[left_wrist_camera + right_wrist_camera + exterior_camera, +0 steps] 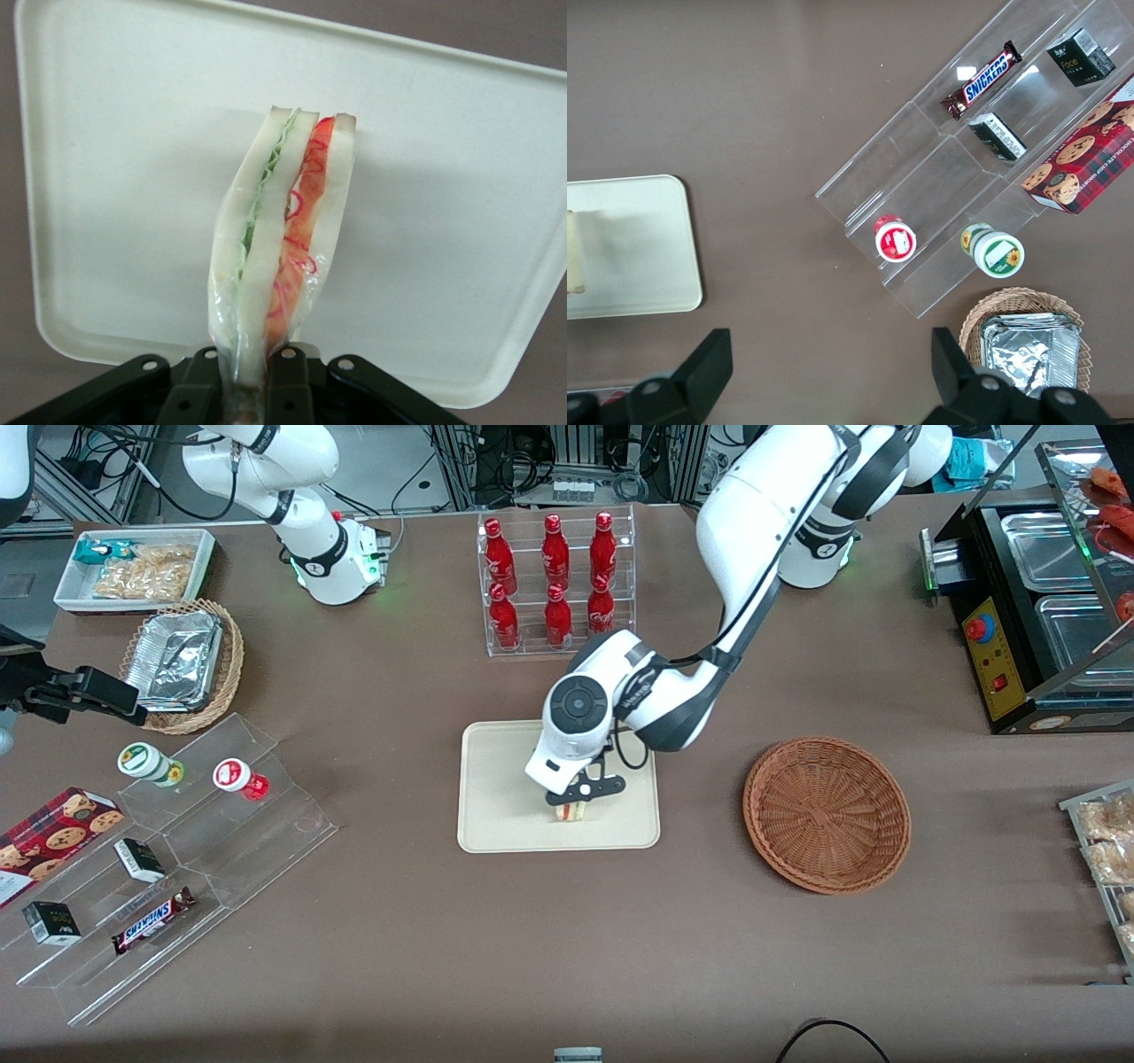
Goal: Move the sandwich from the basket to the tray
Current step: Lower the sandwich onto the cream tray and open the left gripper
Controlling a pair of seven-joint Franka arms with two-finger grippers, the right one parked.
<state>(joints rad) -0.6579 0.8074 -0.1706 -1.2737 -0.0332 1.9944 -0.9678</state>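
Gripper: over the tray, fingers closed on the sandwich. Sandwich: upright on edge, low over tray's middle; contact unclear. Basket: on worktop beside tray, toward working arm's end.

A robotics lab staged as a snack shop: aluminium framing and cables edge a brown desk with a cola bottle rack and acrylic snack display

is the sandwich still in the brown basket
No, the basket holds nothing, and the sandwich is over the tray, pinched in the gripper.
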